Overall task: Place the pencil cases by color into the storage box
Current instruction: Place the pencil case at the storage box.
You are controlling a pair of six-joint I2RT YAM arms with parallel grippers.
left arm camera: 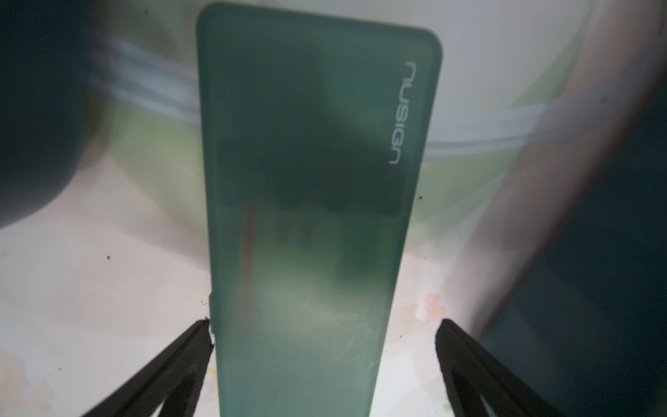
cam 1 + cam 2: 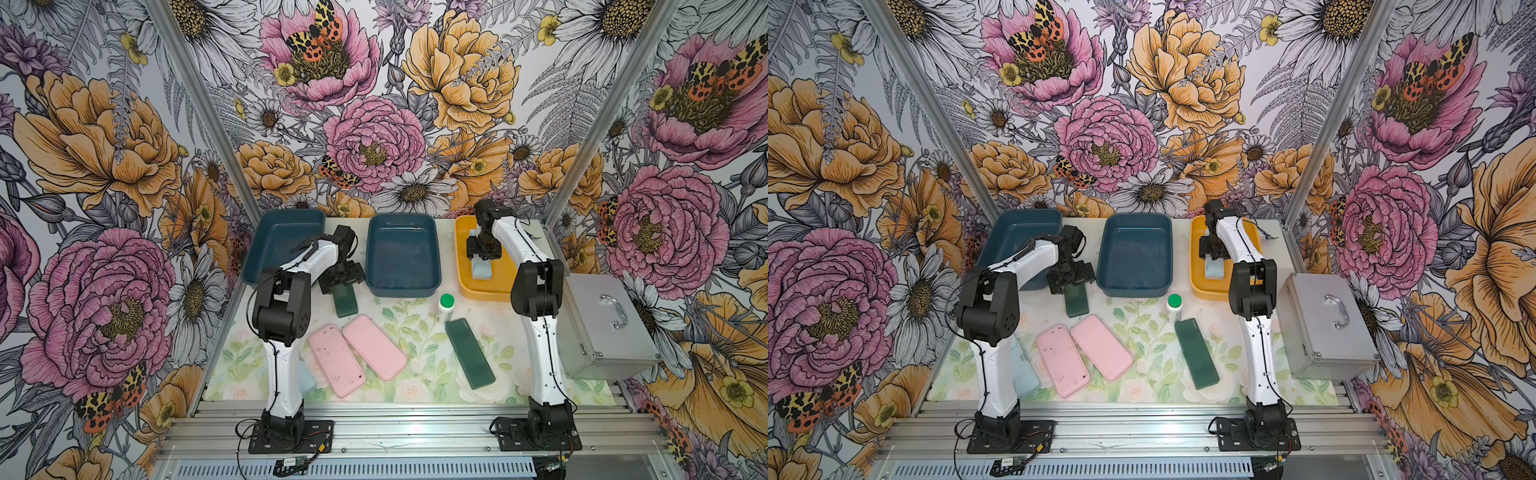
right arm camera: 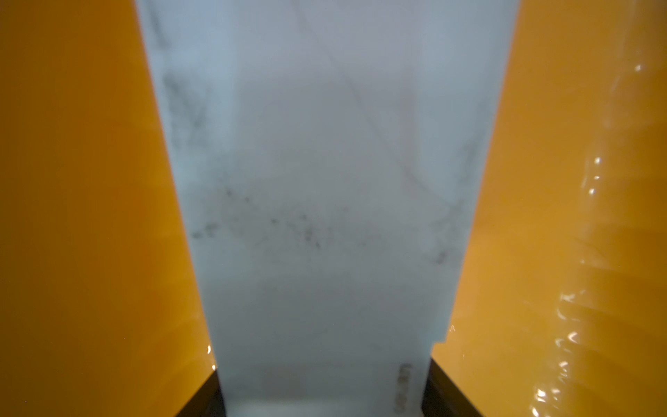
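L gripper (image 2: 344,286): jaws wide apart, straddling dk green case (image 2: 345,305) on worktop (image 2: 415,332), betw. blue trays (image 2: 270,241) (image 2: 403,257).
R gripper (image 2: 482,257): clamped on lt blue case (image 2: 482,269), in yellow tray (image 2: 471,291), far right.
Loose, near side: pink cases (image 2: 336,359) (image 2: 374,347), side by side, left of centre; 2nd dk green case (image 2: 469,353), right of centre.

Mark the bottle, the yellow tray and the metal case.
bottle (image 2: 447,300): in a top view, its green cap.
yellow tray (image 2: 482,291): in a top view, its near rim.
metal case (image 2: 594,326): in a top view, its lid.
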